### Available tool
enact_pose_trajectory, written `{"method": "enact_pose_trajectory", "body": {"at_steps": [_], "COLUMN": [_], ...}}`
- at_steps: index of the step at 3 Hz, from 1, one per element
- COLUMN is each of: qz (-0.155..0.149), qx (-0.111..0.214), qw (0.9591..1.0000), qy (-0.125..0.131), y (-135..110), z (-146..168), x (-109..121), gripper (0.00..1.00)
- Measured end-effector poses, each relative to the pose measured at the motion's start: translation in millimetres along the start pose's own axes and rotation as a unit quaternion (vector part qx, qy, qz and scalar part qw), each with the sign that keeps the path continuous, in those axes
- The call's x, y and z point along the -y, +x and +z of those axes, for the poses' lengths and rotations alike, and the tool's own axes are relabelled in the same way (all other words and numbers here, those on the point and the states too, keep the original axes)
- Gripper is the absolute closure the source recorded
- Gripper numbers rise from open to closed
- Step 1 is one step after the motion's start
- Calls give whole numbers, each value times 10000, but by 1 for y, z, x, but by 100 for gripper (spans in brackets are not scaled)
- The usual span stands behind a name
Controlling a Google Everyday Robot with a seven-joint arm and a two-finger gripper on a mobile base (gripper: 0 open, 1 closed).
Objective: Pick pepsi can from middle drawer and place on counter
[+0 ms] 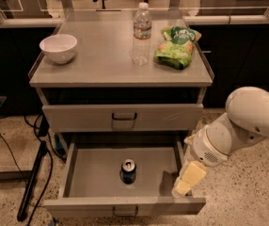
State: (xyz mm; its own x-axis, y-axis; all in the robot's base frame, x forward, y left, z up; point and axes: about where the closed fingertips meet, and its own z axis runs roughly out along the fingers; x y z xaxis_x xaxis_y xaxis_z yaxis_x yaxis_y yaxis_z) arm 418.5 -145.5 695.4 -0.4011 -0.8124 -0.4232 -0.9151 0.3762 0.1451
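Observation:
The pepsi can [128, 170] stands upright in the middle of the open middle drawer [83, 175], its silver top facing up. The drawer is pulled out, with a loop handle on its front. The counter [101, 60] is the grey cabinet top above. My gripper [185, 182], with pale yellow fingers, hangs from the white arm over the drawer's right front corner, to the right of the can and apart from it. It holds nothing.
On the counter stand a white bowl [58, 47] at the left, a clear water bottle [142, 32] in the middle and a green chip bag [177, 46] at the right. A closed drawer [123, 117] sits above the open one. Cables [31, 182] lie on the floor at the left.

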Motion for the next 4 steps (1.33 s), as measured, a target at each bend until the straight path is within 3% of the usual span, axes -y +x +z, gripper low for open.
{"method": "enact_pose_trajectory", "body": {"at_steps": [1,2,3,4], "qz": [92,118,128,92], "qx": [454,900,922,1025], "qw": [9987,9959,9956,9946], "qy": [-193,-32,-41,93], "y": [11,17,16,17], "z": [34,68,71,90], "x": [0,23,24,48], "gripper": [0,0,0,0]}}
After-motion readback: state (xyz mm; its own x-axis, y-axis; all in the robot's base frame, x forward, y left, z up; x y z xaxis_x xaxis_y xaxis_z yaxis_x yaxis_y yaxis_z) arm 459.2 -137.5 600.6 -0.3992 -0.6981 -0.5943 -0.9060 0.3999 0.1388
